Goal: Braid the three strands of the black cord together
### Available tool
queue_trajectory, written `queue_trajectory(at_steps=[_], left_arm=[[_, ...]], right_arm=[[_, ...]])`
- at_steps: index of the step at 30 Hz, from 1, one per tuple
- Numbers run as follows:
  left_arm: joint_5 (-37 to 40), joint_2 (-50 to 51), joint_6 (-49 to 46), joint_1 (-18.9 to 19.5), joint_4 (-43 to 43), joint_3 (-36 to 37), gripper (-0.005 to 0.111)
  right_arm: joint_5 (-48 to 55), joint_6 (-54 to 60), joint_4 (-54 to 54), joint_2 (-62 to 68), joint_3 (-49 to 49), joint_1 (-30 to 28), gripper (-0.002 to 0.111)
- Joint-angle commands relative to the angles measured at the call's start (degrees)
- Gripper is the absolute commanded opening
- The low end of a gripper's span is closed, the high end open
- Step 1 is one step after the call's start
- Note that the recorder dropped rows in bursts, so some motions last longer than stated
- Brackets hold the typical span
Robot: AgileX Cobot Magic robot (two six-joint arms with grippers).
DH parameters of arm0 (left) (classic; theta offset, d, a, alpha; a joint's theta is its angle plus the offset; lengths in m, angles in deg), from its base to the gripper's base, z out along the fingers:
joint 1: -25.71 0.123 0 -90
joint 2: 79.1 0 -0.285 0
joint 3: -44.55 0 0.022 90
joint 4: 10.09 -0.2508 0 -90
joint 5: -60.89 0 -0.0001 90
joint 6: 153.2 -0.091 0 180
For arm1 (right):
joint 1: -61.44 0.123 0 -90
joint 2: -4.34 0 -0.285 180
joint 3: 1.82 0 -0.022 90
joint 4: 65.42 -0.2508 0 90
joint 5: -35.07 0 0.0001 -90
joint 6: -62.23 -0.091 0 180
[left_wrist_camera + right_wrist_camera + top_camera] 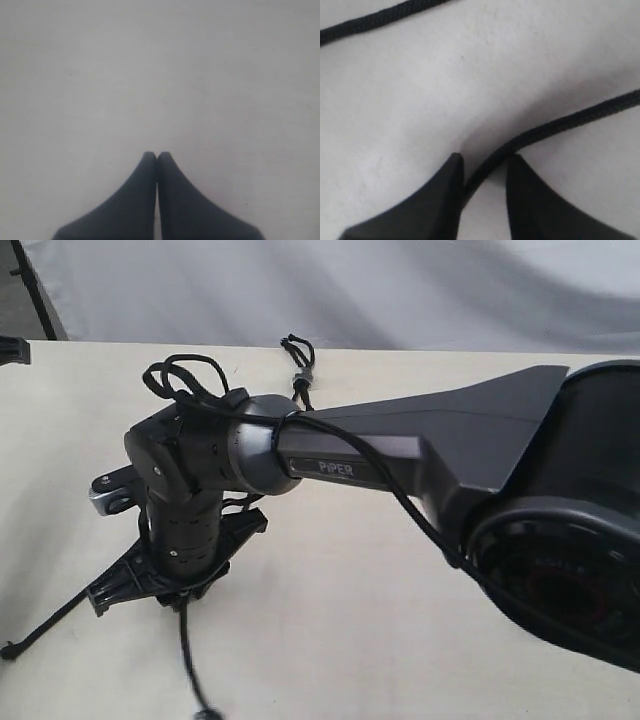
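Observation:
The black cord's short loop and knot lie at the table's far edge, and the rest runs under my right arm. One strand trails out to the front left. Another strand runs toward the front edge and ends in a knotted tip. My right gripper points down at the table there. In the right wrist view it is open, with a strand passing between its fingers and touching one. A second strand lies farther off. My left gripper is shut over bare table.
The right arm, with its glossy cable, stretches across the cream table from the right. A dark object sits at the far left edge. White cloth hangs behind the table.

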Motion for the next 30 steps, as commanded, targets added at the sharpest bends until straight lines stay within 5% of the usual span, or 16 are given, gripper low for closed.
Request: queue_trajectory(at_steps=[1,10,18,30], left_arm=[[0.0,-0.3,0.3,0.1,0.6,0.4,0.001],[0.0,-0.3,0.3,0.1,0.6,0.4,0.001],[0.6,-0.3,0.3,0.1,0.6,0.4,0.001],[0.1,-0.3,0.3,0.1,0.6,0.4,0.001]], right_arm=[[4.9,1.9,0.2,1.0,0.0,0.0,0.003],[15.4,3.0,17.0,-7.1,0.0,-0.6,0.000],[19.4,2.3,37.9,-12.7,-0.2,-9.7,0.000],[11.5,1.0,31.4,-8.2,-7.2,-28.9,0.000]])
